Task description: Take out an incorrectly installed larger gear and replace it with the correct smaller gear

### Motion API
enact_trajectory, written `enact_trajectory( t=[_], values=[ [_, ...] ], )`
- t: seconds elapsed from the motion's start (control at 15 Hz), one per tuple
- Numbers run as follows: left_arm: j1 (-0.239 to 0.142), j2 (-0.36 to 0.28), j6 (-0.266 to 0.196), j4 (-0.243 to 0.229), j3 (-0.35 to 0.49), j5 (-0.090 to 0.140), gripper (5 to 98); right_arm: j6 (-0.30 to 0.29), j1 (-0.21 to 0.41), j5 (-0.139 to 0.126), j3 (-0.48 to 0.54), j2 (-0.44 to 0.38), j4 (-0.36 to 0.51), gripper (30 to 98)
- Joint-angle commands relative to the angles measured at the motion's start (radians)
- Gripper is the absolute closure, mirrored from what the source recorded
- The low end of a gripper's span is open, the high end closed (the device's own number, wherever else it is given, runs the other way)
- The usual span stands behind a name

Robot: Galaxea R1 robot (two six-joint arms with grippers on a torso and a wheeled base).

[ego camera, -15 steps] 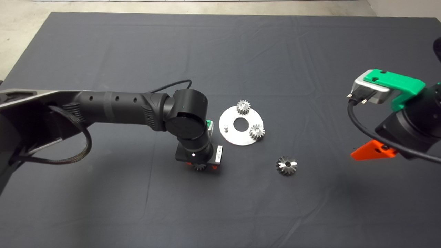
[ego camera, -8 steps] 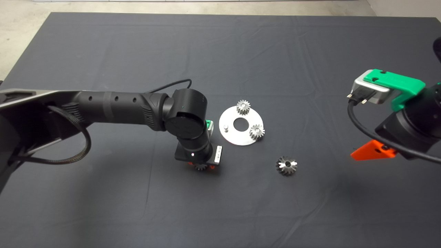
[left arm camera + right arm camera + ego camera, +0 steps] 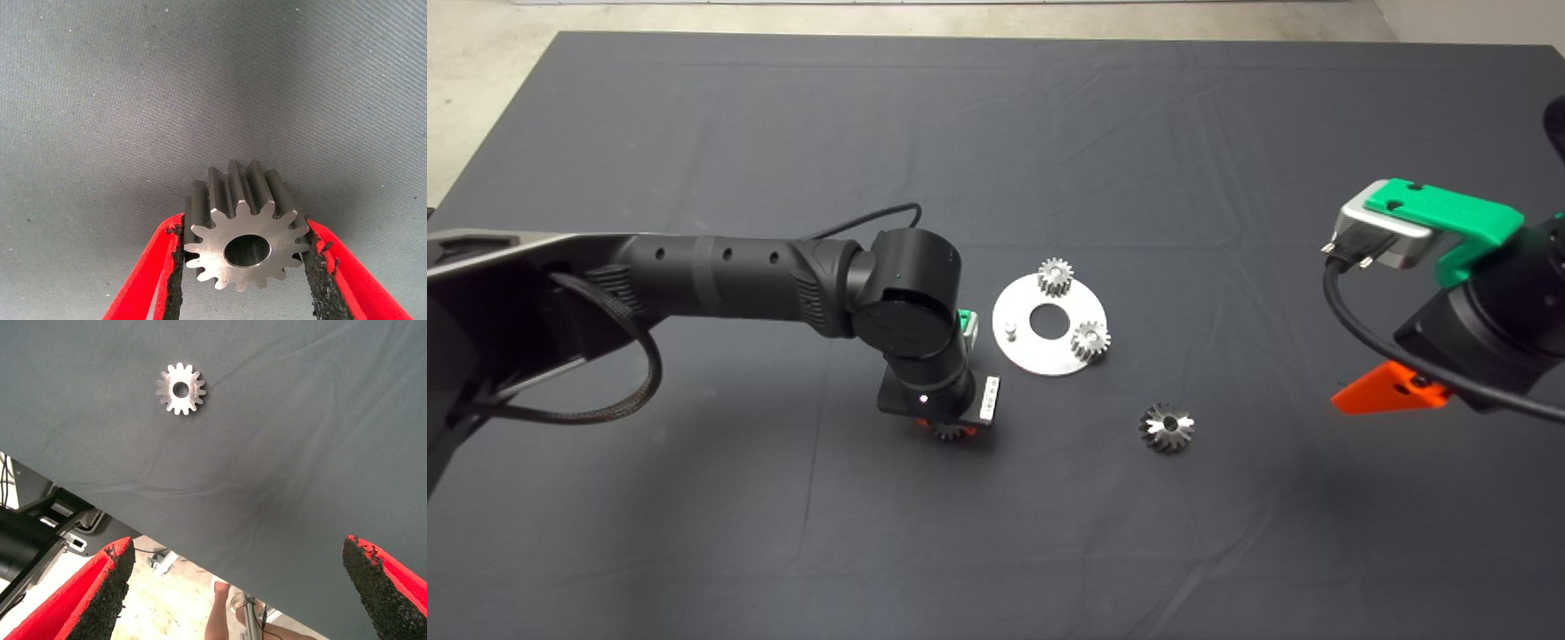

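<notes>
We judged the task roughly half done. The larger gear (image 3: 1166, 428) lay flat on the dark mat (image 3: 996, 133), off the round plate (image 3: 1021, 354) and just beside it toward the near edge of the worktop, so its removal looked complete. The plate, near the middle of the mat, carried two small silver gears (image 3: 1056, 276) on its far and right sides, and one bare peg (image 3: 1009, 331) stood on its left side, free for the replacement.

Our left end effector (image 3: 243, 267) sat near the plate's left-near side, its pads closed against the teeth of the smaller gear (image 3: 243, 230) and gripping it on both flanks, bore facing the wrist camera. What remained, as we read it, was carrying that gear to the bare peg, seating it and letting go.

Our right end effector (image 3: 233, 587) waited by the right edge of the worktop with its fingers spread wide and nothing between them; its wrist view took in the larger gear on the mat and, past the mat's edge, a person's leg (image 3: 217, 617).

From above, the left wrist covered nearly all of the held gear, leaving only a few teeth showing. We could not tell whether that gear rested on the mat or hung just clear of it.
</notes>
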Motion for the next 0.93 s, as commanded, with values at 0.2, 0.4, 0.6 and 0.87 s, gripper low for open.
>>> enact_trajectory(
  t=[0.2,0.4,0.6,0.87],
  values=[
    [-0.014,0.006,0.035,0.001,-0.026,0.045,64.1,0.007,0.026,-0.12,0.004,-0.002,0.04,46.1],
    [-0.014,0.001,0.049,-0.001,-0.032,0.043,65.6,0.007,0.027,-0.12,0.005,-0.004,0.04,46.1],
    [-0.026,0.006,0.059,-0.011,-0.041,0.043,65.9,0.007,0.026,-0.12,0.005,-0.004,0.04,46.1],
    [-0.101,0.008,0.061,-0.044,-0.055,0.043,66.1,0.007,0.026,-0.118,0.005,-0.004,0.04,46.1]
  ],
)
